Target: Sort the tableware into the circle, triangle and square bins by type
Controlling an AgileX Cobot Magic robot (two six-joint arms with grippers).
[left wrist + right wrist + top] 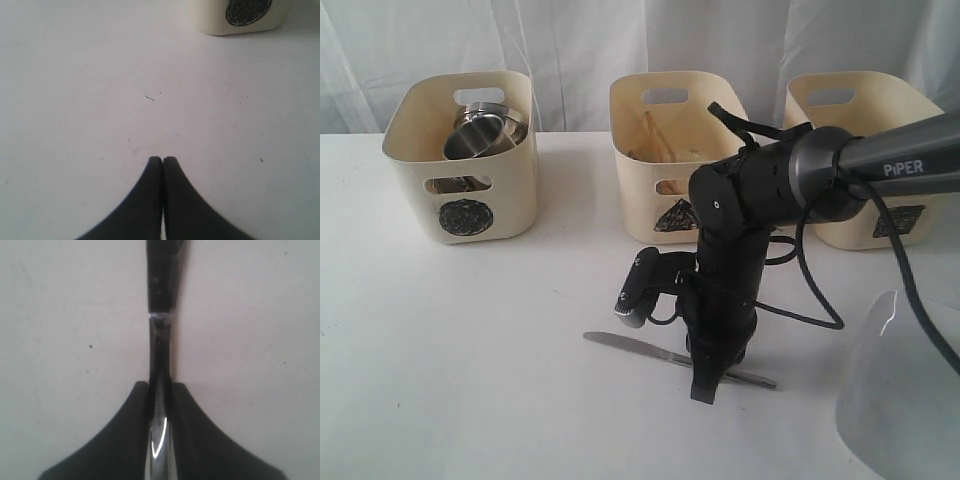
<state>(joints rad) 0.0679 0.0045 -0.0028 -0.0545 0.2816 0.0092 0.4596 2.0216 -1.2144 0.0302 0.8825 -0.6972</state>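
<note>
The white worktop (470, 400) carries everything. Three cream bins stand in a row at its back edge, and the triangle bin (665, 175) is the middle one. The circle bin (460, 165) stands well apart on its left in the exterior view. The square bin (855, 120) stands near its right side, with its dark mark partly hidden.

The right arm (880, 160) reaches in from the right, crosses in front of the triangle bin and bends down to the worktop in front of that bin. A pale, blurred shape (900, 400) sits further forward and to the right of the triangle bin; I cannot tell what it is.

Steel cups (478, 138) lie tilted inside the circle bin. The right pincer (708, 385) points down in front of the triangle bin. In the right wrist view, the right pincer (161, 387) is clenched on the knife (161, 340), which runs out between its fingers.

The left pincer (162, 161) is clenched on nothing, tips touching over bare worktop, with a corner of the circle bin (210, 20) beyond it.

The knife (630, 346) lies flat on the worktop in front of the triangle bin. Thin wooden chopsticks (655, 140) lean inside the triangle bin.
</note>
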